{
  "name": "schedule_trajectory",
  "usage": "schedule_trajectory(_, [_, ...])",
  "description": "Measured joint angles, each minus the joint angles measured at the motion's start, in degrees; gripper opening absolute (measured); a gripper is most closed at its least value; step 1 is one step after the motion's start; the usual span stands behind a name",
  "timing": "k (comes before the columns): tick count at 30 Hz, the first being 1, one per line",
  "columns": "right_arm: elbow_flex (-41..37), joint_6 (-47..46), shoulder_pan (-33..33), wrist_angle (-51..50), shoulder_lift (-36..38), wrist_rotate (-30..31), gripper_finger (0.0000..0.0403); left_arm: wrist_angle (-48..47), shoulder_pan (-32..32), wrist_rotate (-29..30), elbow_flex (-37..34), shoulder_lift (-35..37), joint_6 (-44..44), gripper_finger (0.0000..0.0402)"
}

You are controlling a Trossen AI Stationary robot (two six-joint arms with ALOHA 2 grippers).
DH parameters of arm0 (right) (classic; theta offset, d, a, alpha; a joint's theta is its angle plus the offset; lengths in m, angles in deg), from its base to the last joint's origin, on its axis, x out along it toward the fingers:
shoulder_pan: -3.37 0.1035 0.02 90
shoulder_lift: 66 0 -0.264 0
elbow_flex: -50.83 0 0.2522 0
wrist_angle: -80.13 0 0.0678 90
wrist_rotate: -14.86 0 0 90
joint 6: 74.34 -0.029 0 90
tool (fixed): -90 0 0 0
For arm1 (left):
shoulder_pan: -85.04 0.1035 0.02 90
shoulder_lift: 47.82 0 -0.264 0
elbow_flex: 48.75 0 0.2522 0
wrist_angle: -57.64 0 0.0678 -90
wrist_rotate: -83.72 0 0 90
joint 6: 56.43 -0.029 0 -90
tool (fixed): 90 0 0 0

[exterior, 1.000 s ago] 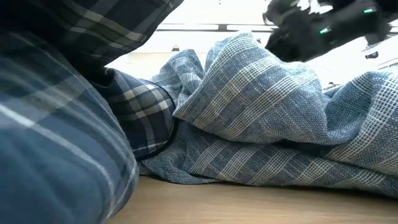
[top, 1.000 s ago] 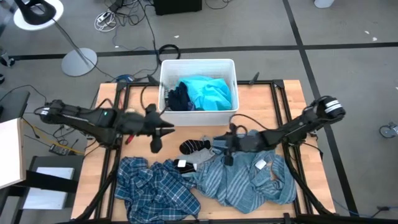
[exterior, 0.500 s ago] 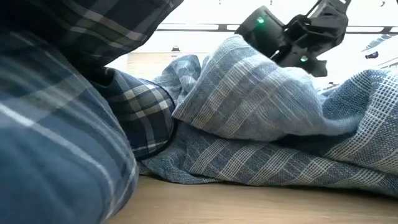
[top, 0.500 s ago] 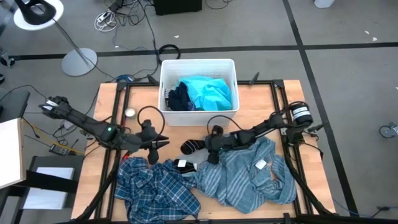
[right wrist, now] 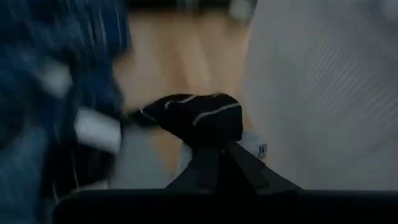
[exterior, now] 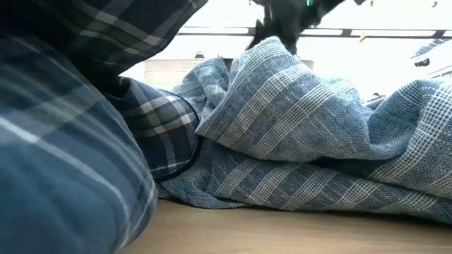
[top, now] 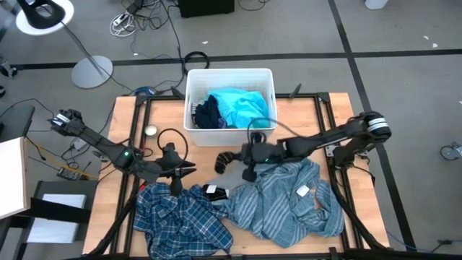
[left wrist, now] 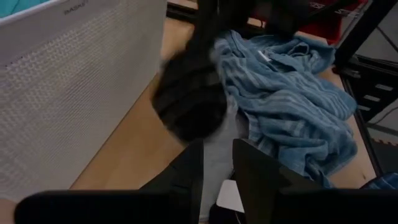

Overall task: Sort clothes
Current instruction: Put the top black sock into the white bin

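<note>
our right gripper [top: 232, 159] has its jaws pinching the small black piece [top: 225, 160], lifted beside the bin [top: 189, 108]; our left gripper [top: 189, 169] waits, jaws slightly apart, over the plaid shirt [top: 177, 217].

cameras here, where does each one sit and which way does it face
High: overhead, straight down on both arms, white bin, shirts.
Low: table height, against the striped shirt; an arm's dark tip at top.
Left wrist: past the left gripper toward the bin.
Right wrist: right gripper shut on the black sock.
Shared: sock, both wrist views.
</note>
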State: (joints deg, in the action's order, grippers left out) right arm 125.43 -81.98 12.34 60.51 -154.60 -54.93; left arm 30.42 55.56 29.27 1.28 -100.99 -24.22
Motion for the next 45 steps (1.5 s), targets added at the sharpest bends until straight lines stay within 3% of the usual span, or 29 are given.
schedule_trajectory(9, [7.35,4.73,-0.2,-1.35,5.4,1.22,0.001,0.04,-0.06,0.76,-0.02,-0.06,-0.26,0.0092])
schedule_trajectory(17, [7.33,4.0,0.02,-1.94,5.18,1.14,0.0044,-0.2,-0.28,0.76,-0.02,-0.06,-0.31,0.0092])
schedule_trajectory(23, [7.33,3.4,0.02,-3.15,5.18,0.99,0.001,-0.19,-0.32,0.74,-0.02,-0.06,-0.35,0.0092])
schedule_trajectory(31, [7.33,5.81,-0.44,-2.77,5.32,2.56,0.0008,-0.12,-0.3,0.7,-0.02,-0.06,-0.37,0.0092])
schedule_trajectory(38, [7.33,10.05,-8.86,1.29,5.39,3.72,0.0009,0.27,-0.3,0.89,0.0,-1.75,-0.12,0.0092])
schedule_trajectory(45, [7.33,1.83,-20.42,-0.18,5.42,5.12,0.004,0.65,-0.3,1.07,0.04,-6.53,2.69,0.0092])
